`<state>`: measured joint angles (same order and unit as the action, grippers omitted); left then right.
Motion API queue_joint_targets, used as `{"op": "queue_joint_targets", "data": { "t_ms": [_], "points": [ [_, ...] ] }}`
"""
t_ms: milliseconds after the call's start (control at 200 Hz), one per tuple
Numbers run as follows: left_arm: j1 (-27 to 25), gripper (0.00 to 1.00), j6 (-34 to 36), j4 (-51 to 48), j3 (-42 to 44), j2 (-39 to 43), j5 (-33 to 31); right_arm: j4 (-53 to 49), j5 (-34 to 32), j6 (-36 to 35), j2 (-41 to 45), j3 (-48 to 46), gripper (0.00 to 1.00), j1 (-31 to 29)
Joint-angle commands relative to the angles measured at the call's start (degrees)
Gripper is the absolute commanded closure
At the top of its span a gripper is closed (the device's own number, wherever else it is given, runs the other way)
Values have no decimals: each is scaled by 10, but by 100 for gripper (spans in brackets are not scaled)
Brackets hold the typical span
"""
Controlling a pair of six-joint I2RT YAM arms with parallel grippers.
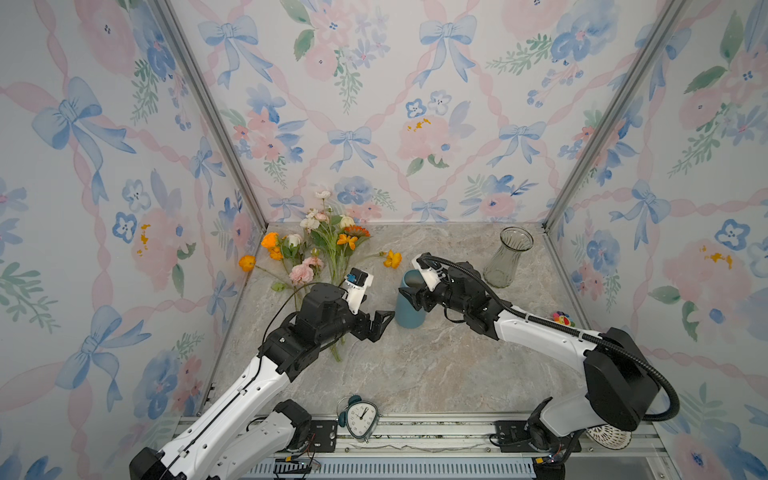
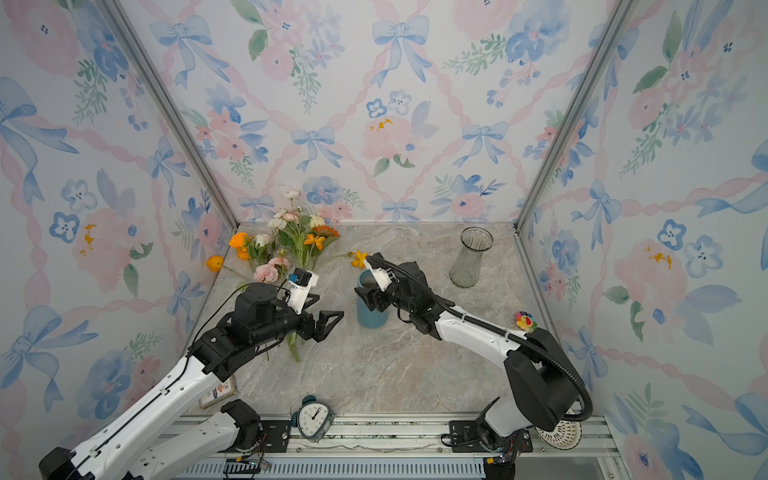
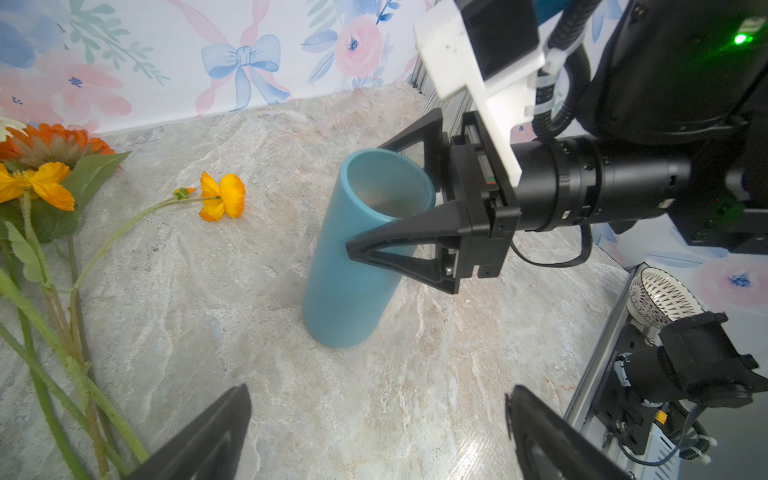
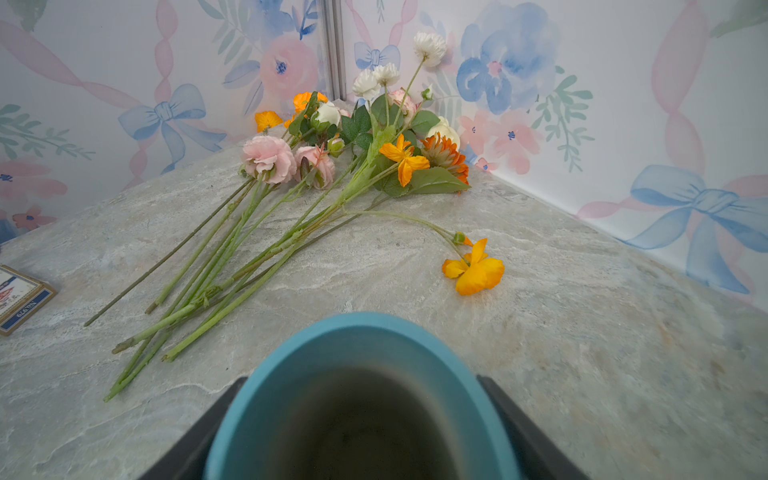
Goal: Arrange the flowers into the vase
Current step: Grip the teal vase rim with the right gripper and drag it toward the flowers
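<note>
Where marble tabletop (image 1: 415, 365) meets floral wallpaper (image 1: 374, 83) | flowers (image 1: 328, 245) lie heaped

Flowers (image 4: 374, 141): approx 13–14 heads, exact no. unclear where they overlap.

By kind:
- 3 white pompoms (image 4: 430, 41)
- 2 big pink blooms (image 4: 268, 158)
- 1 small pink-white bud (image 4: 401, 99)
- 2 cream roses (image 4: 328, 112)
- 1 orange sunflower (image 4: 446, 156)
- approx 5 orange-yellow poppies (image 4: 473, 270), 1 of them apart from the bunch

Vases: 2, i.e. 1 blue cylinder vase (image 1: 409, 316) and 1 clear glass vase (image 1: 505, 266).

Misc:
- alarm clock (image 1: 360, 417) x1
- patterned bowl (image 1: 609, 436) x1
- rainbow plush toy (image 2: 524, 321) x1
- card box (image 4: 18, 297) x1
- table (image 1: 415, 365) x1

Robot arms: 2, i.e. left arm (image 1: 249, 382) and right arm (image 1: 540, 336).
</note>
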<state>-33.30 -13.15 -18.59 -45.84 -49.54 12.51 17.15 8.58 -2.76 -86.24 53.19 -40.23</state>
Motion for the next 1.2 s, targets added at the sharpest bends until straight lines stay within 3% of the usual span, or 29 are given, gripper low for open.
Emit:
{"op": "queue_joint_targets", "data": {
  "t_ms": [0,345,410,460,880,1195],
  "points": [
    [3,2,7,-7,-10,-4,11,82,5,-5,4,9,37,-2],
    [3,2,12,-7,-21,-15,15,78,4,-11,5,1,25,4],
    [3,2,13,-7,-23,-17,16,76,4,-11,5,1,6,5],
    [2,2,14,-7,-24,-19,17,76,3,-11,5,0,0,6],
    [3,2,19,-7,-27,-23,17,76,7,-13,23,-7,3,15],
    [3,2,32,-7,-38,-30,5,26,-1,-14,99,-7,3,26]
  ]
}}
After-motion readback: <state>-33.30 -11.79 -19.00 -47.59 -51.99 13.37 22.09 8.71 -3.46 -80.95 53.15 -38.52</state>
